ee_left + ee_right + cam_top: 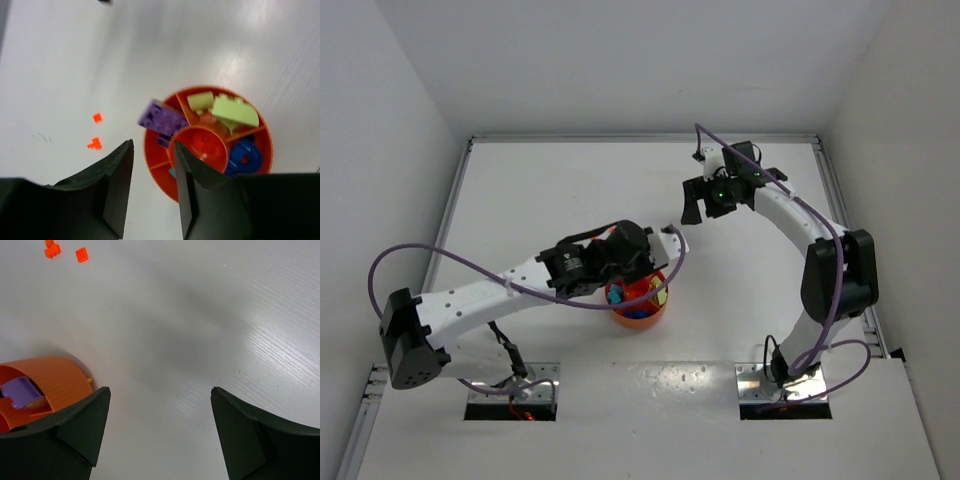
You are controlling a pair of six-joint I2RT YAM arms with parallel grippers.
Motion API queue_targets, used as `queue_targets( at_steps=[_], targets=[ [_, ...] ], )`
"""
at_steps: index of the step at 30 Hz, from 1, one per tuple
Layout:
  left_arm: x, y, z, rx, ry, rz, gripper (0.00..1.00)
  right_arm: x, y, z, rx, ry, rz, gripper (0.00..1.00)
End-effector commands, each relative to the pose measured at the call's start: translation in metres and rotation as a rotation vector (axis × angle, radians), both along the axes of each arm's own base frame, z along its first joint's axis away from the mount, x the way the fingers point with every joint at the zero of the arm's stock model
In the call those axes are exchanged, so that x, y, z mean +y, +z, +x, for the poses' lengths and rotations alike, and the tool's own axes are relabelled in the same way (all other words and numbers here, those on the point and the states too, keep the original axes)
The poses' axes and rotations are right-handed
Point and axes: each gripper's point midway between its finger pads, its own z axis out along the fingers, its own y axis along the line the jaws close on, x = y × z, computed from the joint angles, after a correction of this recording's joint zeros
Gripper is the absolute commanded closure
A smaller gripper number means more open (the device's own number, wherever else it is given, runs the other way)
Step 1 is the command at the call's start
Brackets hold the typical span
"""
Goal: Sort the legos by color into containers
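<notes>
Top external view: I have the orange tray (655, 312) on the near half of the table (570, 180). My left gripper (628, 272) hangs right over the tray's far-left part and hides it, so I cannot judge its fingers from here. Blue and yellow bits show in the uncovered part. My right gripper (703, 212) is well apart from the tray, beyond it and to the right, with its fingers spread.

Left wrist view: the left fingers are partly open, with bare table and the tray's left part in view between them. One finger overlaps the tray's near-left rim, but I cannot tell whether it touches. The centre cup (190, 134) holds an orange-red brick (207, 145). The wedges beyond the cup hold pale green bricks (234, 111), and the wedge to its right holds blue bricks (245, 156). A purple brick (162, 119) lies tilted across the left rim, partly sticking out. Two small orange bricks (97, 118) lie on the table left of the tray, well apart from it.

Right wrist view: the right fingers are spread wide and empty. The tray sits at the left edge, the purple brick showing against its wall. A sliver of yellow (90, 381) peeks at the wall's right edge.
</notes>
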Motion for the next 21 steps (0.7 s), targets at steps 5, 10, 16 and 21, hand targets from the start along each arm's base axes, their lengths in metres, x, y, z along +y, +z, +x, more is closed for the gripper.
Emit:
queue_targets(
  at_steps=[5,10,16,21],
  targets=[
    [0.008,0.164,0.056,-0.165,0.245,-0.439,0.61,0.012,0.065,0.005,-0.132,0.075,0.065,0.22],
    [0.056,0.167,0.091,-0.167,0.493,-0.534,0.64,0.001,0.075,0.024,-0.211,0.188,-0.072,0.23],
    [0.123,0.136,0.115,-0.115,0.685,-0.589,0.21,0.013,0.078,0.068,-0.223,0.336,-0.143,0.23],
    [0.167,0.11,0.12,-0.069,0.79,-0.575,0.06,0.055,0.08,0.104,-0.222,0.354,-0.065,0.22]
  ],
)
